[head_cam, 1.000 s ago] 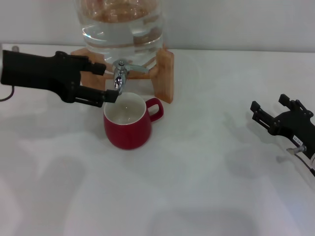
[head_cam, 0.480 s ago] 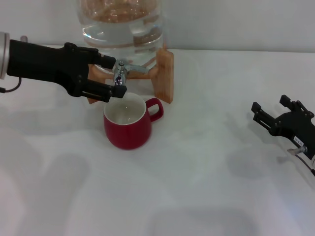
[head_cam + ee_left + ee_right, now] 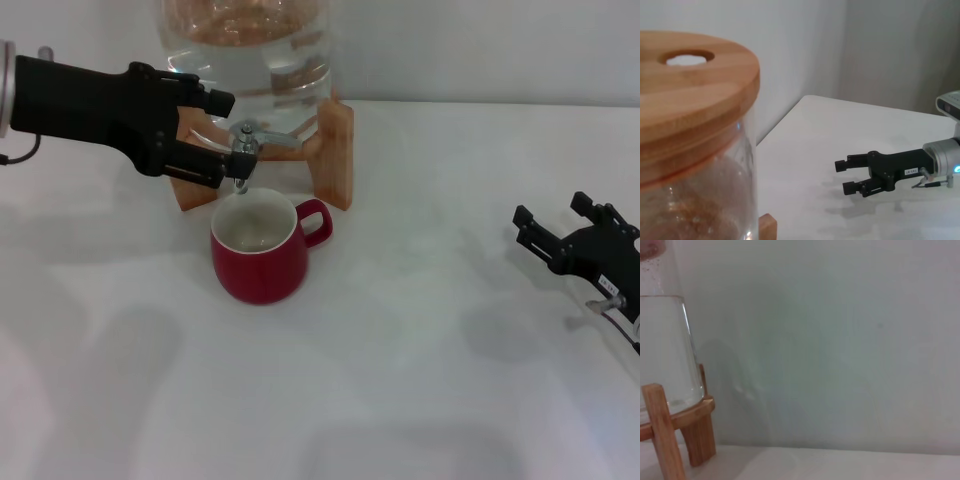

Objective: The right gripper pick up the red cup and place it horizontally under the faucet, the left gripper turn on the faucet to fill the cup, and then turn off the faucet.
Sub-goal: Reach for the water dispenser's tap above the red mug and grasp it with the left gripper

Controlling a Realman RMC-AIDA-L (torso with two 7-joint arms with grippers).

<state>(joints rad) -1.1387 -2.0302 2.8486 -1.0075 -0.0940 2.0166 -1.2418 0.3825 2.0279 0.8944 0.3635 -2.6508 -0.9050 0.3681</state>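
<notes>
The red cup [image 3: 259, 251] stands upright on the white table under the spout of the chrome faucet [image 3: 244, 148], its handle pointing right. The faucet is fitted to the clear water jug [image 3: 250, 50] on its wooden stand [image 3: 335, 150]. My left gripper [image 3: 228, 138] reaches in from the left at faucet height. It is open, with one finger above and one below the faucet body. My right gripper [image 3: 553, 232] rests open and empty far to the right near the table edge. It also shows in the left wrist view [image 3: 844, 176].
The jug's wooden lid [image 3: 690, 75] is at the upper left of the left wrist view. The right wrist view shows the jug's side [image 3: 662, 350], a stand leg [image 3: 662, 435] and a plain wall. Bare white table [image 3: 400, 380] lies in front of the cup.
My left gripper has moved up and slightly right, from beside the spout to straddling the faucet. The cup and my right gripper have not moved.
</notes>
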